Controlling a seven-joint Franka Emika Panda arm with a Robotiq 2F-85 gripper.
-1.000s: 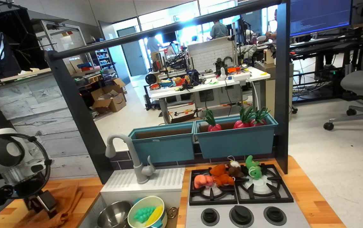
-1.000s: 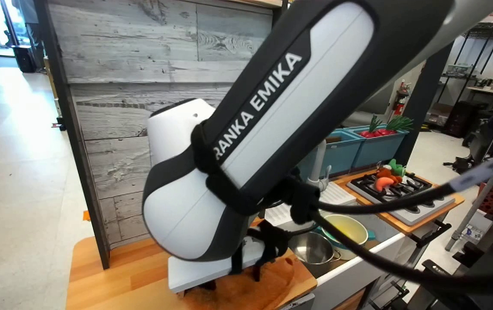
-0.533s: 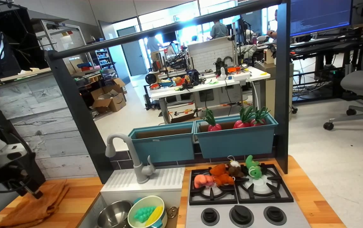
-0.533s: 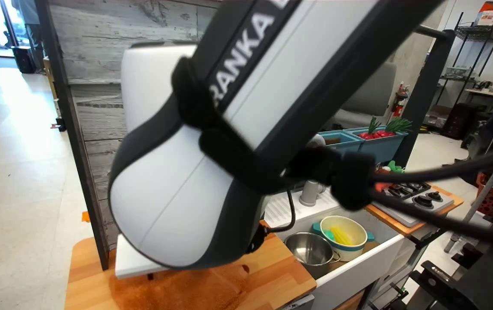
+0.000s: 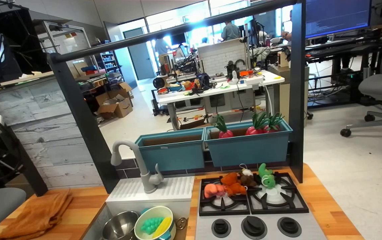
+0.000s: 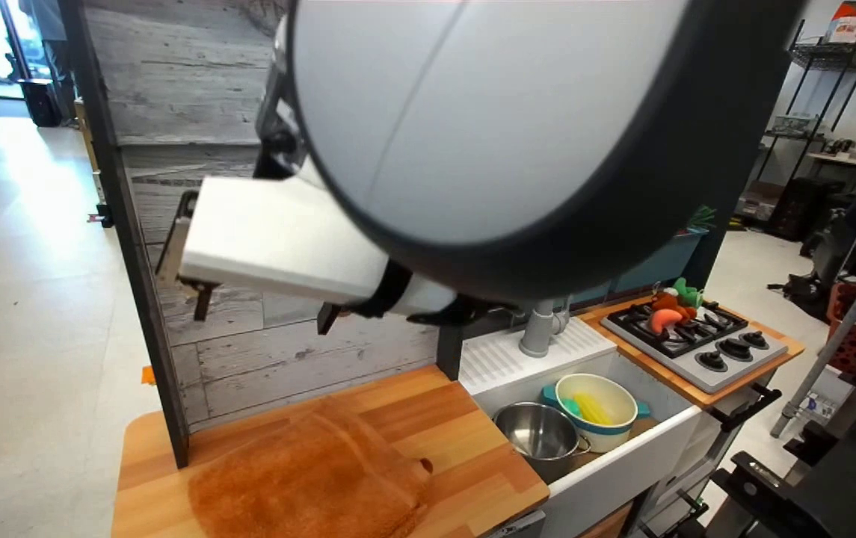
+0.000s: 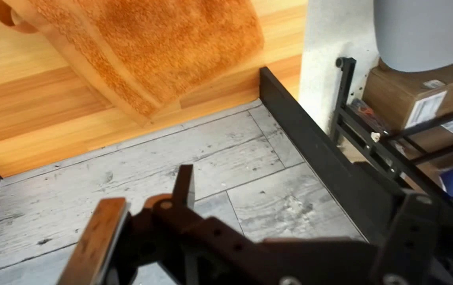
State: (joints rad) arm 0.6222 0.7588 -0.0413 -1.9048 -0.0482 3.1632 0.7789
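Observation:
An orange towel (image 6: pixel 315 478) lies spread on the wooden counter, one edge slightly rumpled; it also shows in an exterior view as an orange towel (image 5: pixel 37 213) and fills the top of the wrist view (image 7: pixel 179 43). High above the counter, before the grey plank panel (image 6: pixel 308 359), hangs my gripper (image 6: pixel 265 310), apart from the towel. Its fingers are spread wide with nothing between them. In the wrist view my gripper (image 7: pixel 275 172) comes in from the bottom, and one of its dark fingers (image 7: pixel 182 186) stands out against the panel. Arm parts hide some of the gripper.
A steel pot (image 6: pixel 536 433) and a cream-and-teal pot (image 5: pixel 169 215) with green and yellow toy food stand in the sink. Plush toys (image 5: pixel 232 185) lie on the stove (image 5: pixel 224 215). Dark posts (image 7: pixel 309 134) flank the panel. Teal planters (image 5: pixel 247 150) stand behind.
The arm has risen and drawn away from the towel, and is largely out at the left edge in an exterior view. The towel shifted leftward in both exterior views during the first half second.

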